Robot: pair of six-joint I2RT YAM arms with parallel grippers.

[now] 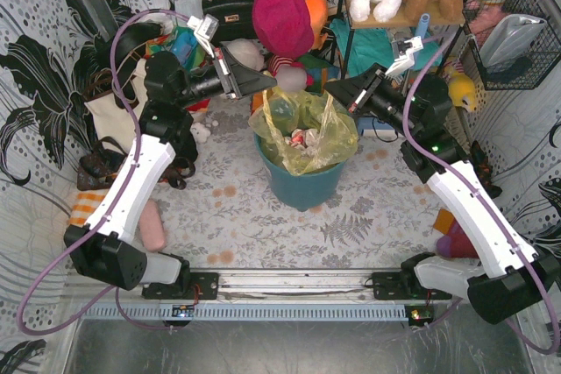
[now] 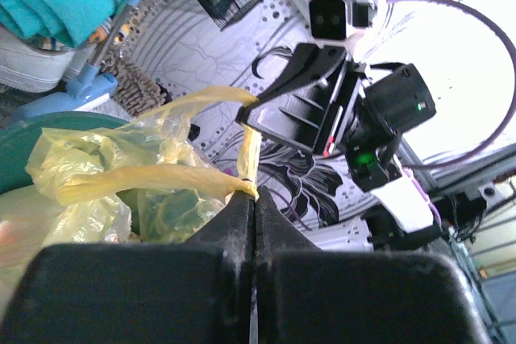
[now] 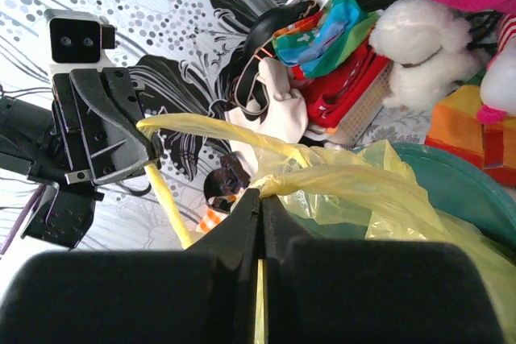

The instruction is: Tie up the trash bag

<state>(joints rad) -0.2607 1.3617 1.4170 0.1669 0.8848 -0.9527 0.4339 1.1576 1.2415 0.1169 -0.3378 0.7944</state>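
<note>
Centrally, a thin, crinkly, translucent yellow-green plastic trash bag point(image 1: 302, 133) sits inside a round teal plastic bin point(image 1: 302, 186) on the patterned desk point(image 1: 263, 216). Just above the bin's rim, the left claw point(image 1: 270, 85) is clamped on one twisted strip of the bag's mouth. The right claw point(image 1: 333, 91) grips another, apparently holding both ends taut for knotting.

Your counter point(image 1: 254, 225): bin point(image 1: 302, 188) at centre, trash bag point(image 1: 308, 136) inside it; left claw point(image 1: 270, 84) at bag's left, right claw point(image 1: 332, 89) at its right.
</note>
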